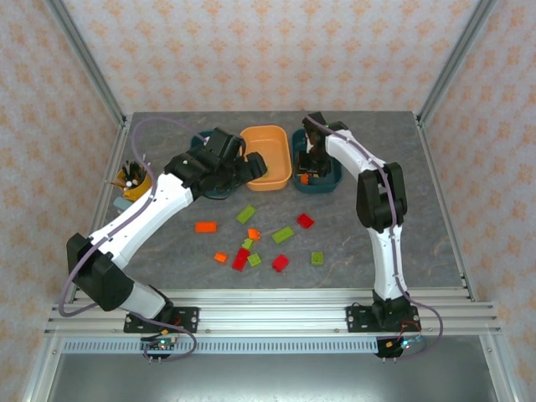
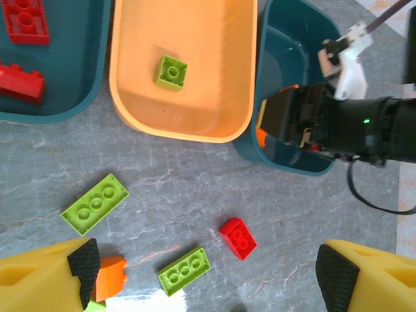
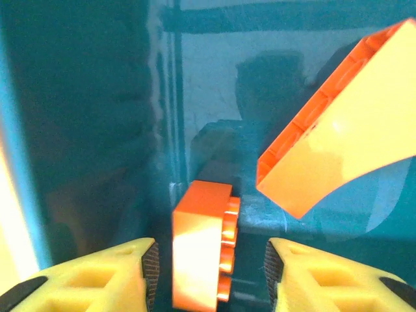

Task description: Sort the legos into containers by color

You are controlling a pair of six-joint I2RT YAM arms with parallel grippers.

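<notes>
Right wrist, orange brick (image 3: 200,242) on edge between parted right pincer (image 3: 211,261), left pincer (image 2: 211,270) wide.

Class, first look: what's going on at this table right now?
Two robot arms are sorting lego bricks by colour. The right gripper hangs in the right teal tub, jaws parted around an orange brick, beside another orange brick. The left gripper hovers wide open and empty above the orange tub. The left teal tub holds red bricks; the orange tub holds one green brick.
</notes>
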